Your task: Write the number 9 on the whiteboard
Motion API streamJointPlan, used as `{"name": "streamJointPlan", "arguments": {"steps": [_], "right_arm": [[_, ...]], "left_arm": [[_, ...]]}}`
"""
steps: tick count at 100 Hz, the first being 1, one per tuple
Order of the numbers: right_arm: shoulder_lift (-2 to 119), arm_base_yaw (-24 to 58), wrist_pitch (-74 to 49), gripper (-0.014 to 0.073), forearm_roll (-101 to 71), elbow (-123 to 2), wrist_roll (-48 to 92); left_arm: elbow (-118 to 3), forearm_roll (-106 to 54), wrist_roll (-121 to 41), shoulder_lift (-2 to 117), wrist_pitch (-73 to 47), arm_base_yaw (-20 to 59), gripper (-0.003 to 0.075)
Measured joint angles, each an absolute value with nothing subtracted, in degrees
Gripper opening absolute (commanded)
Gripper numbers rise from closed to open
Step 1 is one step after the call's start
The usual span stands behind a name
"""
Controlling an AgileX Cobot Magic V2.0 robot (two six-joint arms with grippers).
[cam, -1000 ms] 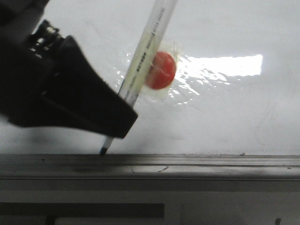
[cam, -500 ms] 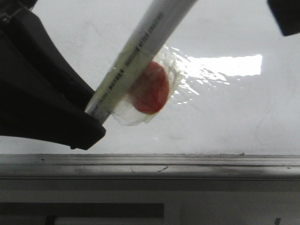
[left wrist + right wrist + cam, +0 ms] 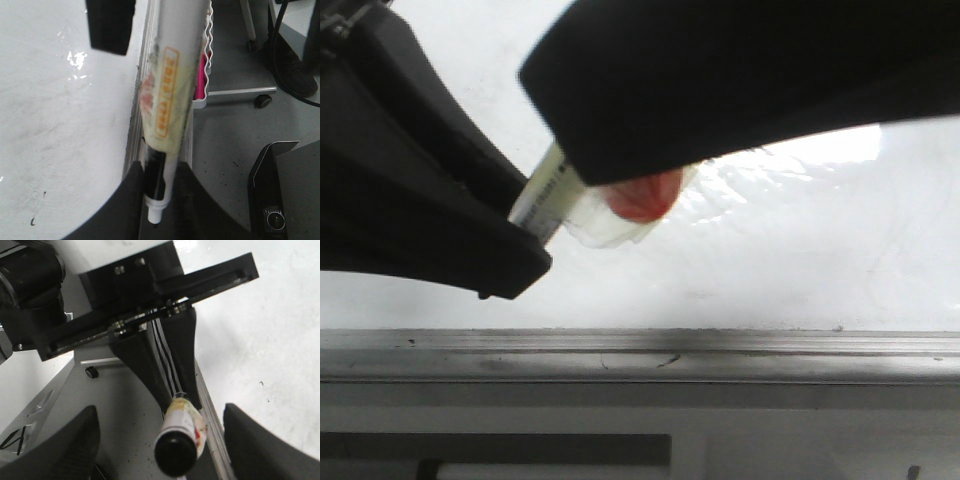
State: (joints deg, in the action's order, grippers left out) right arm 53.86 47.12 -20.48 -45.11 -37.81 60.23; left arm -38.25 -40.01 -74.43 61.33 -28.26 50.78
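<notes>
On your left in the front view, the left gripper (image 3: 525,245) fills the side of the frame as a dark mass, its fingers pressed together on the marker (image 3: 545,195). The marker slants up and away from that gripper, and a red disc wrapped in clear film (image 3: 642,197) sits against its barrel just beyond the fingertips. In the left wrist view you see the same pinch from above: the marker (image 3: 167,100) runs out between the two black fingers, its white tip poking back past them, with the yellowed label facing the camera.

Moving right, the right gripper (image 3: 740,80) crosses over the top of the marker, hiding most of the barrel. From the right wrist view its two fingers are spread wide, one on each side of the marker's black end cap (image 3: 175,455), touching neither side.

The whiteboard (image 3: 800,250) lies behind and beside both grippers, glossy with a glare patch, its grey ledge (image 3: 720,350) below them. You cannot make out a drawn 9; only small dark specks show on the whiteboard surface (image 3: 37,215) near the left gripper.
</notes>
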Motion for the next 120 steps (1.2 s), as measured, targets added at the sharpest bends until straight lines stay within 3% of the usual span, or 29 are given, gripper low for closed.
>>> {"name": "streamJointPlan", "arguments": {"steps": [12, 24, 38, 50, 60, 65, 72, 73, 85, 89, 103, 120], "right_arm": [[55.45, 47.77, -20.23, 0.0447, -46.27, -38.74, 60.23], [56.70, 47.91, -20.16, 0.0363, -46.55, -39.78, 60.34], [58.62, 47.91, -21.29, 0.0175, -46.75, -39.93, 60.45], [59.40, 47.91, -21.06, -0.0072, -46.40, -39.93, 60.69], [59.29, 47.91, -20.19, -0.0061, -46.42, -40.02, 61.21], [59.29, 47.91, -20.08, -0.0061, -46.42, -40.02, 61.21], [59.29, 47.78, -21.34, -0.0061, -46.42, -40.34, 60.25], [59.29, 47.77, -21.60, -0.0061, -46.42, -40.46, 59.86], [59.29, 46.31, -27.81, -0.0060, -43.62, -43.77, 53.06], [59.29, 45.78, -31.50, -0.0060, -41.04, -45.82, 49.59], [59.29, 44.90, -46.91, -0.0059, -25.45, -55.37, 32.24], [59.29, 44.96, -62.69, -0.0039, -3.85, -68.08, 14.07]], "left_arm": [[-38.25, -40.01, -74.43, 61.33, -28.26, 50.78, -0.0020], [-38.25, -40.01, -74.43, 61.33, -28.26, 50.78, -0.0020], [-38.25, -39.78, -74.54, 61.33, -28.75, 50.78, -0.0020], [-38.14, -40.04, -74.59, 61.33, -30.44, 50.93, -0.0020], [-38.14, -41.22, -73.57, 61.33, -30.74, 50.93, -0.0015], [-38.14, -41.69, -72.96, 61.33, -30.74, 50.93, 0.0024], [-38.05, -42.85, -72.02, 61.10, -31.11, 50.93, 0.0150], [-38.05, -42.85, -71.83, 61.12, -31.25, 50.78, 0.0202], [-38.01, -45.13, -67.74, 57.66, -31.80, 50.30, 0.0483], [-38.01, -45.56, -65.56, 56.03, -31.39, 50.03, 0.0525], [-38.13, -46.03, -59.78, 47.80, -28.81, 47.77, 0.0496], [-38.22, -45.90, -56.96, 36.62, -28.57, 43.65, 0.0358]]}}
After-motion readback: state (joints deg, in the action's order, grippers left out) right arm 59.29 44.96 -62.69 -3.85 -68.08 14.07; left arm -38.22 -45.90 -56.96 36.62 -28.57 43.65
